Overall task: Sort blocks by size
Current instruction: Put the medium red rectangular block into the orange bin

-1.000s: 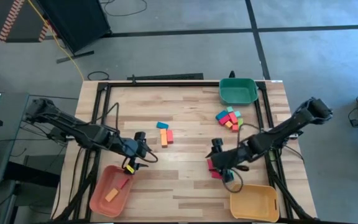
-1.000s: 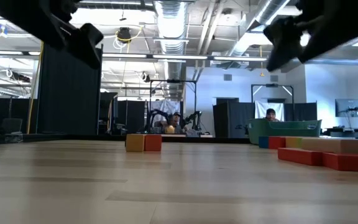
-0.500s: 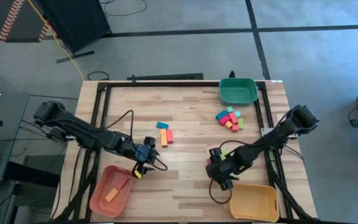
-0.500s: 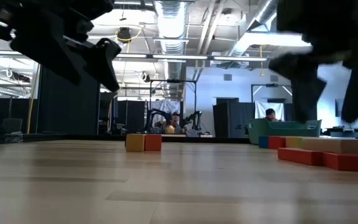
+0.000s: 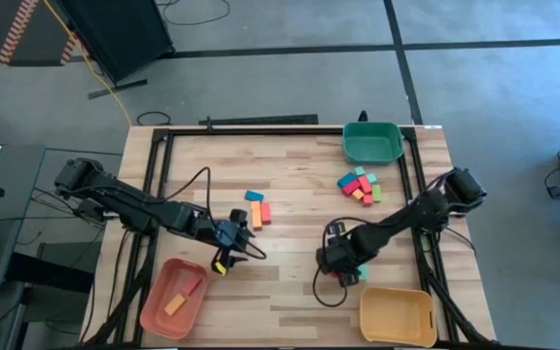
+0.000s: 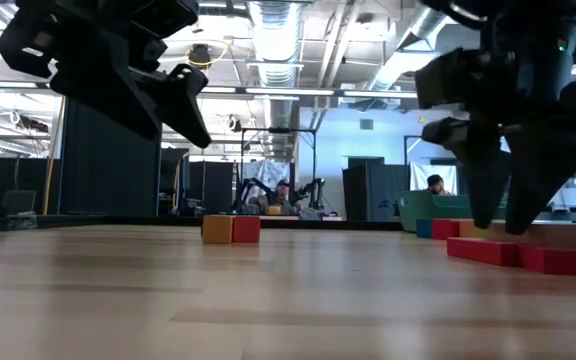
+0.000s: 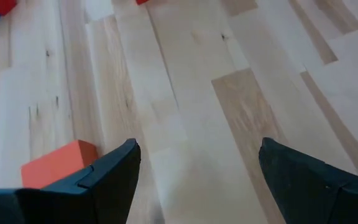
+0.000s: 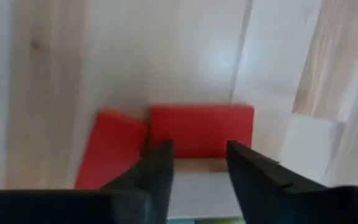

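1. The right gripper [image 8: 194, 165] has dropped low over the 2 red blocks near the yellow tray [image 5: 397, 316], and its fingers have narrowed compared with a second ago. In the right wrist view they now stand close together at the near edge of the larger red block [image 8: 201, 130], with a second red block [image 8: 114, 149] touching it on one side.

2. Whether the fingers have any hold on the red block cannot be told; it lies flat on the table [image 5: 290, 165]. My judgement: a pick of this red block is just starting, probably for the yellow tray beside it.

3. The left gripper [image 7: 194, 168] has swung away from the salmon tray [image 5: 168, 292] toward the table's middle. Its fingers are spread wide and empty, with an orange block [image 7: 58, 165] just beside 1 finger.

4. The salmon tray holds 1 orange block [image 5: 175, 303] and 1 red bar [image 5: 192, 287], as it did a second ago. The green tray [image 5: 372, 143] looks empty.

5. Most of the sorting remains: a mixed cluster [image 5: 358, 185] lies near the green tray, and a small group of blue, orange and red blocks [image 5: 258, 209] lies mid-table, none of them moved.
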Action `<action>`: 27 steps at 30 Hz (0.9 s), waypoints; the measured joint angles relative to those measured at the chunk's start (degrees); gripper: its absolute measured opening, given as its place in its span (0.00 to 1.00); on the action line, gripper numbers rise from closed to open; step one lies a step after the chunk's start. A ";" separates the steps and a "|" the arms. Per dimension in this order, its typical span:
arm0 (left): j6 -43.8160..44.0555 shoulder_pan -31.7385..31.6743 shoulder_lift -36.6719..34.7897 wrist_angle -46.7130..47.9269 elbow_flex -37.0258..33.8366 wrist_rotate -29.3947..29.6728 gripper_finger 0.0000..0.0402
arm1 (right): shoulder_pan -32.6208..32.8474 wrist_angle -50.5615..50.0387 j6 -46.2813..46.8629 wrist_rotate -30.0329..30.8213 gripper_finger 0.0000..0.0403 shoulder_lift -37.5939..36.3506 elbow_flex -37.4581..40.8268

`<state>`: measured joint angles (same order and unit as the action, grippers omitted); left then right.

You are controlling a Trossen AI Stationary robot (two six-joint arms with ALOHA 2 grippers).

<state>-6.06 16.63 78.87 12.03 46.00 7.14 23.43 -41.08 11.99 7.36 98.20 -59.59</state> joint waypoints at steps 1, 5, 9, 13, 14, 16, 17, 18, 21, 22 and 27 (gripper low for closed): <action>-0.18 -0.19 0.00 -0.05 0.00 0.00 0.78 | -0.12 -0.44 -0.04 0.00 0.38 0.37 0.00; -0.87 -0.81 0.00 -0.13 0.00 0.00 0.78 | -0.36 0.04 -1.62 -0.89 0.29 1.87 -0.11; -1.80 -1.31 0.00 -0.24 0.00 -0.01 0.78 | -0.60 1.28 -2.41 -0.97 0.26 3.25 -0.30; -2.19 -1.76 0.00 -1.63 0.00 -0.02 0.78 | -1.53 6.62 -2.56 -0.99 0.26 3.51 -0.42; -2.42 -1.89 0.00 -2.19 0.00 0.00 0.78 | -1.77 8.00 -2.96 -1.07 0.26 3.58 -0.70; -2.94 -2.10 0.00 -3.03 0.00 -0.01 0.78 | -2.25 9.13 -4.25 -1.25 0.26 3.87 -2.05; -3.23 -2.18 0.00 -3.45 0.00 -0.02 0.78 | -2.33 9.16 -4.78 -1.08 0.26 3.98 -2.87; -3.47 -2.20 0.00 -3.98 0.00 -0.02 0.78 | -2.60 9.14 -5.27 -0.60 0.26 3.99 -3.67; -4.71 -2.24 0.00 -6.07 0.00 -0.42 0.78 | -3.23 9.74 -6.35 -0.35 0.26 3.86 -5.74; -5.21 -2.24 0.00 -6.93 0.00 -0.94 0.78 | -3.34 9.60 -6.47 -0.31 0.26 3.86 -6.24; -9.06 -2.57 0.00 -11.56 0.00 -2.95 0.78 | -3.11 6.39 -4.42 0.05 0.26 3.86 -8.29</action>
<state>-15.13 14.06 78.87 0.47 46.00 4.19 20.32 -34.69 7.57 7.41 102.06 -67.89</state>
